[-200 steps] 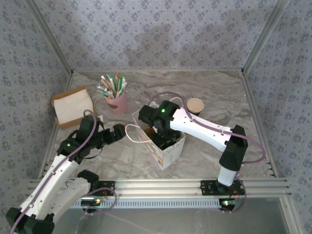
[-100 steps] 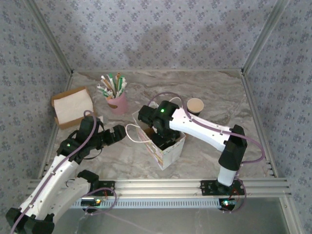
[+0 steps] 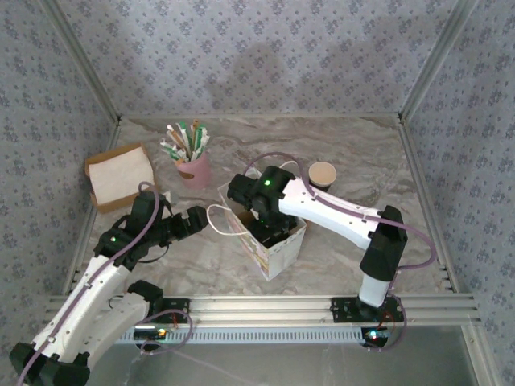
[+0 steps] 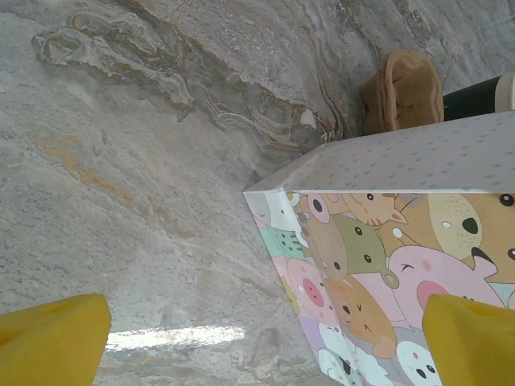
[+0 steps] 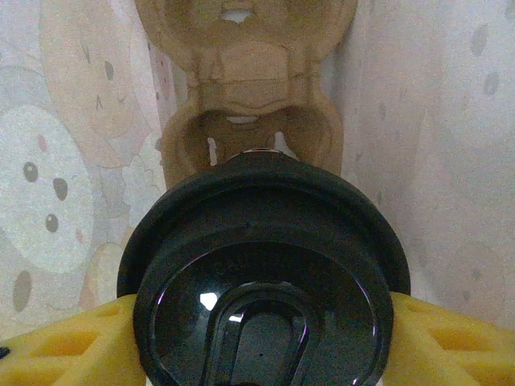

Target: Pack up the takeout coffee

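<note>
Takeout coffee (image 5: 265,233): glossy black lid (image 5: 193,249), pinched by right hand (image 5: 257,342) inside bag (image 5: 64,161); left hand (image 4: 259,338) spread.

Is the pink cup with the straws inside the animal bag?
No, the pink cup stands on the table, apart from the bag and off to its far left.

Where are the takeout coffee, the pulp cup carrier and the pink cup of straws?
takeout coffee (image 5: 265,265): right wrist view, top of its black lid.
pulp cup carrier (image 5: 245,72): right wrist view, its middle ridge.
pink cup (image 3: 195,171): top external view, its side wall.
</note>
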### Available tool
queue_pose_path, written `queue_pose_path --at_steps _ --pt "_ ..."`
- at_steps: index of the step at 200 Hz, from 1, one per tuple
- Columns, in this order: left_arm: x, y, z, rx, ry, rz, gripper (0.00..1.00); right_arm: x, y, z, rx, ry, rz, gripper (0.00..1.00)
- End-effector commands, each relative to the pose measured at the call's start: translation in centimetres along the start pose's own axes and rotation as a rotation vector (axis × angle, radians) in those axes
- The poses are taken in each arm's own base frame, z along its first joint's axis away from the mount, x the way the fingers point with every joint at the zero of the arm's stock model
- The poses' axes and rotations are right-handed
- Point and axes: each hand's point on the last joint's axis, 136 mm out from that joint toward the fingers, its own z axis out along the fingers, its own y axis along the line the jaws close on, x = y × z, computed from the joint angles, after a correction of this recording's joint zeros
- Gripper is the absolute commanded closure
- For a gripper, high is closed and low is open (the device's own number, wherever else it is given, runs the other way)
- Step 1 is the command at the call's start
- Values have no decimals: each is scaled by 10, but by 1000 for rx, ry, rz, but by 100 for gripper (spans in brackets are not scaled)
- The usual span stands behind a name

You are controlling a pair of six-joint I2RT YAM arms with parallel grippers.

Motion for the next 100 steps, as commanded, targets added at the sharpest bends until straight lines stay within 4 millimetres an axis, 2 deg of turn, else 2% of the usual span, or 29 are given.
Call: queue_pose_path --at_steps 1,100 --pt "4 -4 1 30 13 15 1 4 1 0 -3 -4 1 34" --pt "8 0 7 25 23 6 0 1 4 6 -22 -37 -11 34"
